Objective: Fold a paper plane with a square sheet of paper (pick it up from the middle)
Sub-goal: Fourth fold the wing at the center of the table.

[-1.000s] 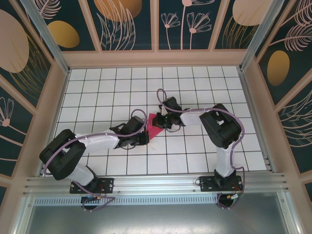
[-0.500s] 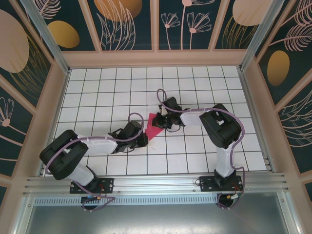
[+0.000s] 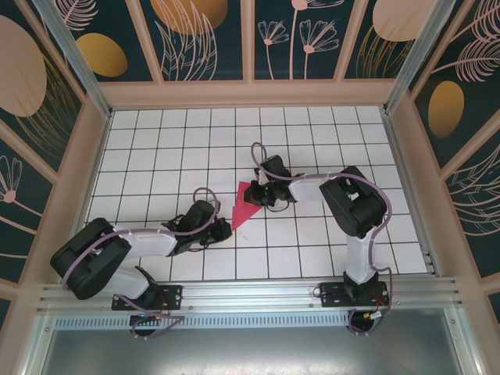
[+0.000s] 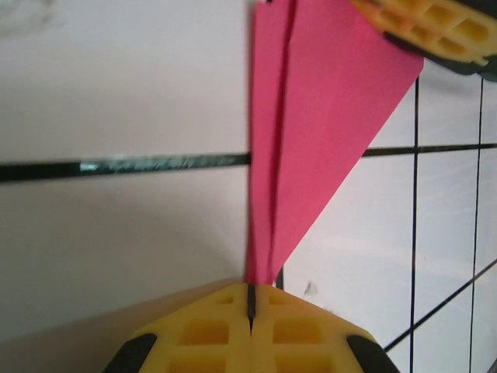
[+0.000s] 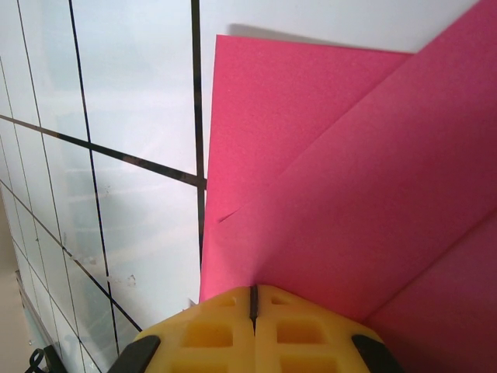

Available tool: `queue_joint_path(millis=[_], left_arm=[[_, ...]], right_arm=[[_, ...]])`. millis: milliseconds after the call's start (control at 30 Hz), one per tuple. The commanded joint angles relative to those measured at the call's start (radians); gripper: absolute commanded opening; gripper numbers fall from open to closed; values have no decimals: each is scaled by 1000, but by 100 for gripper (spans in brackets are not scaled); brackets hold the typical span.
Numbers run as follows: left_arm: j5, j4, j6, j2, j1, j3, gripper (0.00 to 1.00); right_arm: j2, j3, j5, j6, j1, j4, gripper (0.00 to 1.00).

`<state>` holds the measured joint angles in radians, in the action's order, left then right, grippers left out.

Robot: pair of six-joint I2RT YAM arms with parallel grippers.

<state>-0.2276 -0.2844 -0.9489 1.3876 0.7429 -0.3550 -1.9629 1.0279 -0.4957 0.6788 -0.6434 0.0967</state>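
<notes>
The magenta-pink sheet of paper (image 3: 243,205) lies on the tiled table, folded into a narrow pointed wedge with a centre crease (image 4: 326,116). Its point faces the near left. My left gripper (image 3: 224,229) is shut, and its yellow fingertips (image 4: 252,289) meet the very tip of the wedge. At the wide far end my right gripper (image 3: 261,195) is also shut, its fingertips (image 5: 252,294) resting on the layered paper (image 5: 349,179). The right gripper's yellow fingers (image 4: 427,27) show at the top right of the left wrist view. Whether either pair of jaws pinches the paper cannot be made out.
The white tiled table (image 3: 328,141) is fenced by a wooden frame (image 3: 246,94) at the back and sides. A metal rail (image 3: 250,293) carrying both arm bases runs along the near edge. Open tiles lie all round the paper.
My left arm has drawn back toward the near left, sliding along the wedge to its tip and uncovering more of the paper. The right arm and the paper's wide end stayed put.
</notes>
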Motion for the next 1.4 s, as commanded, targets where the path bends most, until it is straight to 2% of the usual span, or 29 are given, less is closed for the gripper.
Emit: queue_joint_path(millis=[0, 167, 500, 700, 967, 1133, 1267, 1367], left_arm=[[-61, 84, -44, -79, -11, -3, 5], [-78, 81, -18, -97, -12, -96, 6], [-30, 16, 37, 129, -28, -202, 2], [-29, -16, 31, 222, -29, -151, 0], [-27, -38, 29, 211, -28, -83, 0], [-36, -55, 30, 227, -29, -85, 0], [-41, -51, 36, 235, -29, -91, 0], [-37, -33, 43, 235, -28, -90, 0]], right_arm=[[-79, -9, 106, -30, -1, -87, 3], [-74, -3, 101, -24, -1, -79, 3], [-70, 9, 96, -25, -2, -81, 4], [-39, 18, 75, -25, -2, -64, 5], [73, -15, -25, -24, -8, 8, 8], [76, -42, -76, -33, -47, 25, 7], [41, -46, -33, -21, -59, 3, 7], [15, -56, 16, -13, -32, 14, 7]])
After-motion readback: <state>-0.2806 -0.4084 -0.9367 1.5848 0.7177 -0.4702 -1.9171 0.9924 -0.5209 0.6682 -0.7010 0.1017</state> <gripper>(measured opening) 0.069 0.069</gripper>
